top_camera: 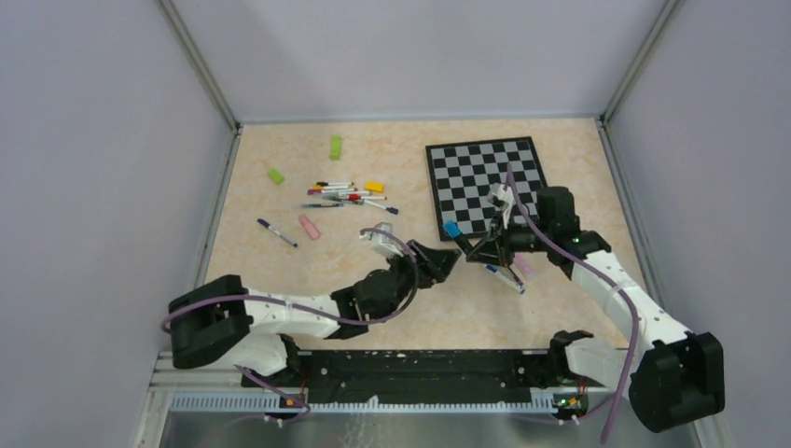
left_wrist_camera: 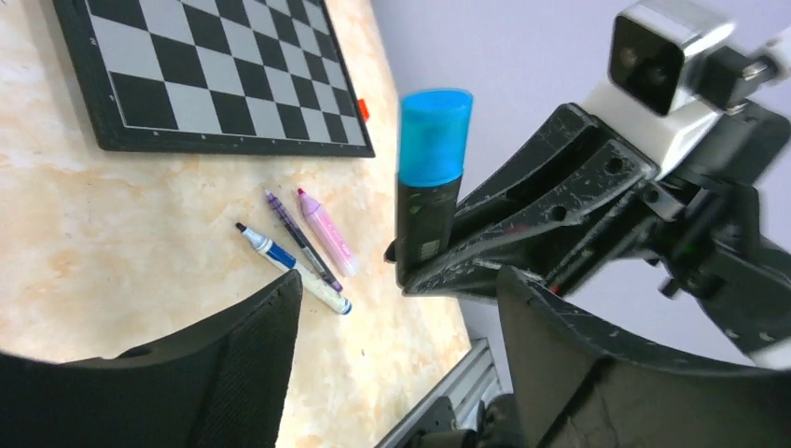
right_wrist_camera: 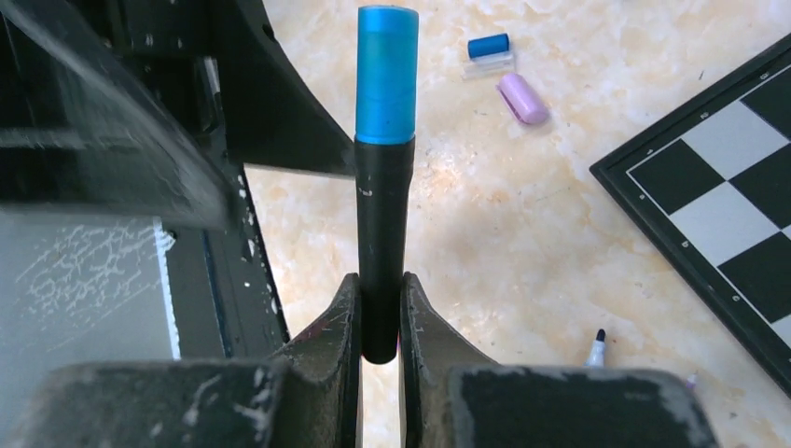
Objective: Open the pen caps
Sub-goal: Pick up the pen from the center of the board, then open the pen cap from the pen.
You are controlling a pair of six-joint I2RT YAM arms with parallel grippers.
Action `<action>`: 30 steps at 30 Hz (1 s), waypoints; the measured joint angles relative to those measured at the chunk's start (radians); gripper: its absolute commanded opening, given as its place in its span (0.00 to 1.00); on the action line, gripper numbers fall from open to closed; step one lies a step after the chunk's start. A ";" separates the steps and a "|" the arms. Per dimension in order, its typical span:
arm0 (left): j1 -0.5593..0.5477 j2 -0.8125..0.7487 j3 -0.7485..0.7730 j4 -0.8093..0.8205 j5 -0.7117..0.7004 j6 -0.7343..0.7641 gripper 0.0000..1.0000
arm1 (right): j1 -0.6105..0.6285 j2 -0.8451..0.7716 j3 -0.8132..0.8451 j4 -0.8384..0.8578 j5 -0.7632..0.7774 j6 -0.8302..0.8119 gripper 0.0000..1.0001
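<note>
R end effector [right_wrist_camera: 380, 313] clamped on black pen [right_wrist_camera: 383, 224], blue cap [right_wrist_camera: 386, 75] on. L end effector [top_camera: 451, 258] jaws apart, near cap, not touching. Chessboard [top_camera: 485, 177] edge close by.

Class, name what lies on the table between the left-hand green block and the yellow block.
A loose cluster of pens lies between the green block and the yellow block; the top external view shows this.
</note>
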 measured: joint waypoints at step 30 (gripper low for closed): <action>0.340 -0.118 -0.147 0.358 1.118 0.606 0.85 | -0.008 -0.049 -0.049 -0.268 -0.323 -0.461 0.00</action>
